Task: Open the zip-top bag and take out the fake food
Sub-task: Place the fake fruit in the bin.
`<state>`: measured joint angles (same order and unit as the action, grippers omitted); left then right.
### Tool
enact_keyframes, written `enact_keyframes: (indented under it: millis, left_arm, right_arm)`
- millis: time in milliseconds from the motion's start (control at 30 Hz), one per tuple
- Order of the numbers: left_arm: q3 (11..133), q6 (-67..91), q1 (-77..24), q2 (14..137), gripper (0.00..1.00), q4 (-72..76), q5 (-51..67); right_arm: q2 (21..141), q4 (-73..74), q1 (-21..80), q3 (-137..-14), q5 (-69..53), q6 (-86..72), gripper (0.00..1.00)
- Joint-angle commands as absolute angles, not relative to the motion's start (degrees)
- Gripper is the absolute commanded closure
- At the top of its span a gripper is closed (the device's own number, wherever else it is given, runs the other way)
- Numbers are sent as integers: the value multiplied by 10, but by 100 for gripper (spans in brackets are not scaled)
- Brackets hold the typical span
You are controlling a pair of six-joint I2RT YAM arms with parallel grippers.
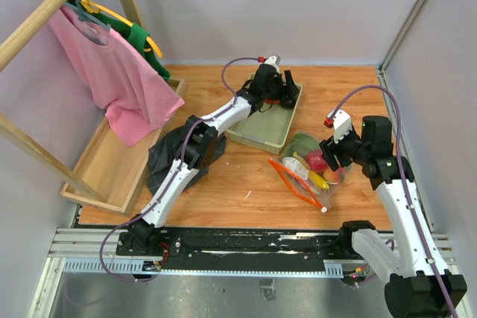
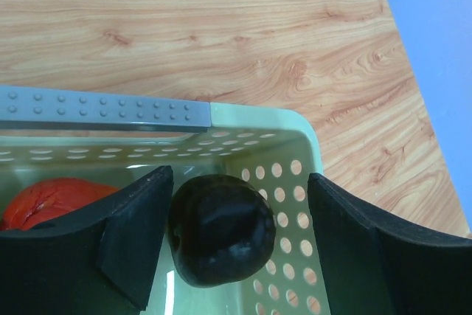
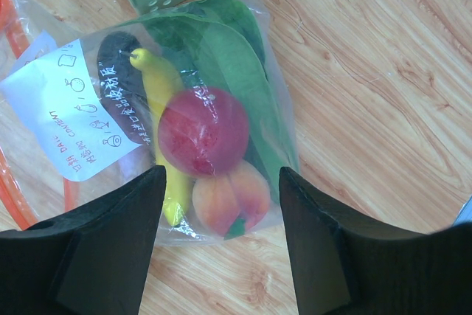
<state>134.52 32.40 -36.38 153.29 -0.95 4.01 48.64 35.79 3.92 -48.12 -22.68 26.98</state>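
Left gripper [image 2: 240, 189] down in the pale green tray [image 2: 258, 119], right gripper [image 3: 221, 178] over the zip-top bag [image 3: 81, 119].
My left fingers stand wide around a dark purple fruit [image 2: 221, 230], with a gap on one side and a red piece [image 2: 51, 197] beside it. My right fingers are only part open, gripping nothing. The bag lies on the table [image 1: 238, 176] just beside the tray, holding a red round fruit [image 3: 203, 130], banana [image 3: 158, 86], peach [image 3: 230, 201] and green leaf [image 3: 221, 57].

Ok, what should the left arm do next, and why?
Probably lift the left gripper clear of the green tray: its jaws stand open around the dark purple fruit, which lies in the tray, while the zip-top bag holds more fake food.
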Motion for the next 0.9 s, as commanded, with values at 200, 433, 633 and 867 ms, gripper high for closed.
enact_keyframes:
  millis: [200, 433, 633, 867]
  left_arm:
    - [1380, 322, -359, 1540, 23, -10, 33]
    - [1383, 317, -359, 1509, 22, 4, 33]
    - [1356, 317, -360, 1455, 22, 23, 39]
    - [1241, 310, -364, 1348, 23, 76, 54]
  right_arm:
    - [479, 350, 29, -474, -234, 265, 36]
    - [480, 352, 30, -475, -243, 265, 36]
    - [480, 354, 30, -474, -256, 269, 35]
    - [481, 359, 29, -474, -280, 275, 33]
